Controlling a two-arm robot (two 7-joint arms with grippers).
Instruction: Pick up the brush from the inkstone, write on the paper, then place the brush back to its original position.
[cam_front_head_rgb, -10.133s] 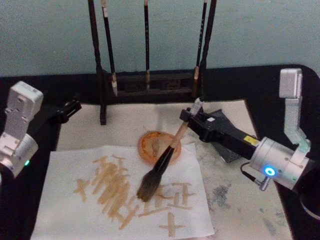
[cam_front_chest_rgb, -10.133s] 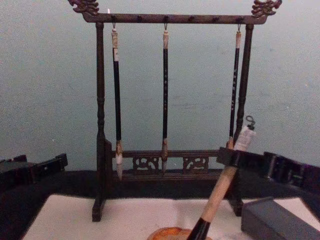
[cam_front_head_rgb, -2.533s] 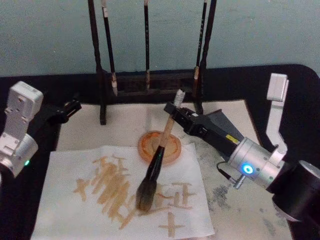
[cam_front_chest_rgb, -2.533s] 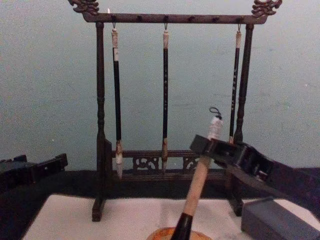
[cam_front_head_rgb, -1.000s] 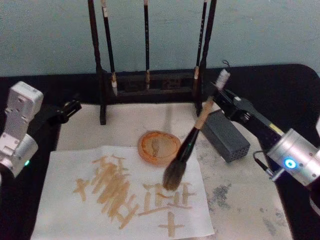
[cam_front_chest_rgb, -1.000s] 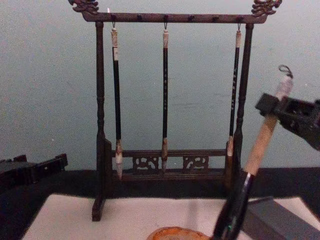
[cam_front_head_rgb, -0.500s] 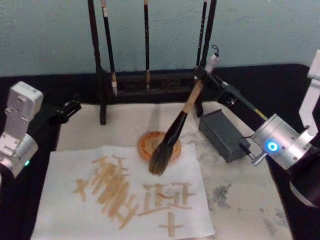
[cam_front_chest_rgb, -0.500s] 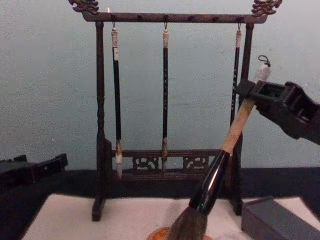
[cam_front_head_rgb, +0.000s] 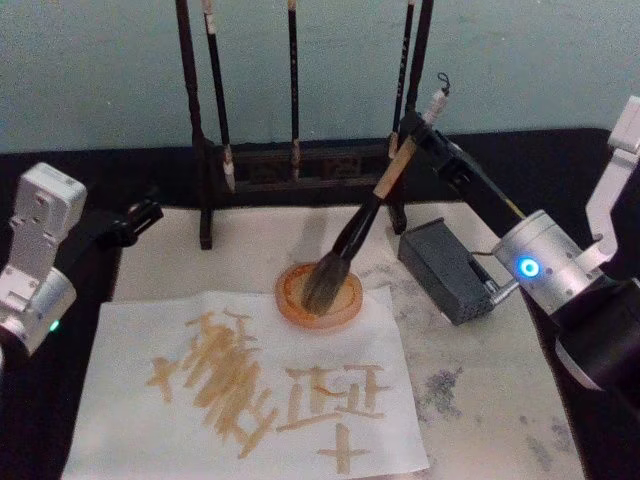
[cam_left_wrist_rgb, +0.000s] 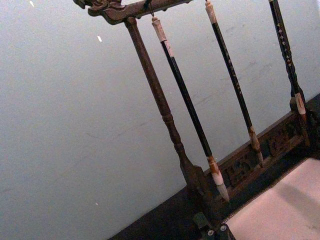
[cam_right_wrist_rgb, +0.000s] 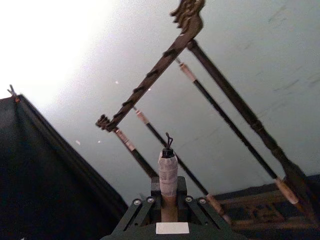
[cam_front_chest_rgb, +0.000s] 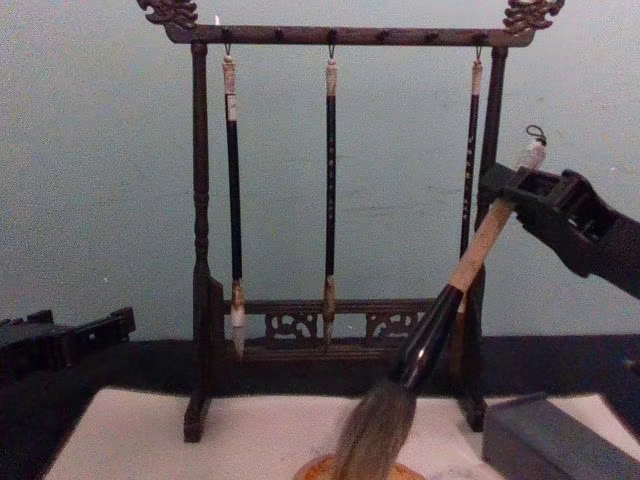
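Clamps the brush (cam_front_head_rgb: 360, 228) with the right gripper (cam_front_head_rgb: 412, 128), closed tight on the top of the handle, just under the whitish end and its small dark loop. Reaches in from the right, held high in front of the right post of the dark wooden rack (cam_front_head_rgb: 300, 165).

Tilts the brush steeply: loop end up and to the right, head down and to the left. Reads, from the top down, as whitish wrapped end, thick light tan handle, glossy black ferrule, then a bushy grey-brown bristle head. Seen from the chest, brings that bristle head (cam_front_chest_rgb: 372, 432) down to the rim of the round orange dish (cam_front_chest_rgb: 345, 468); seen from the head, lays it over the dish's middle. Cannot tell whether hair touches the dish.

Sets the dish at the far edge of the paper (cam_front_head_rgb: 130, 330), a white sheet marked with tan strokes and characters, lying on a larger pale mat (cam_front_head_rgb: 250, 250). Places a dark grey block (cam_front_head_rgb: 447, 268) just right of the dish, on the mat. Hangs three slim dark brushes (cam_front_chest_rgb: 330, 180) from the rack's top bar.

Parks the left gripper (cam_front_head_rgb: 145, 213) low at the mat's left far corner, well apart from the brush; open or closed, cannot tell.
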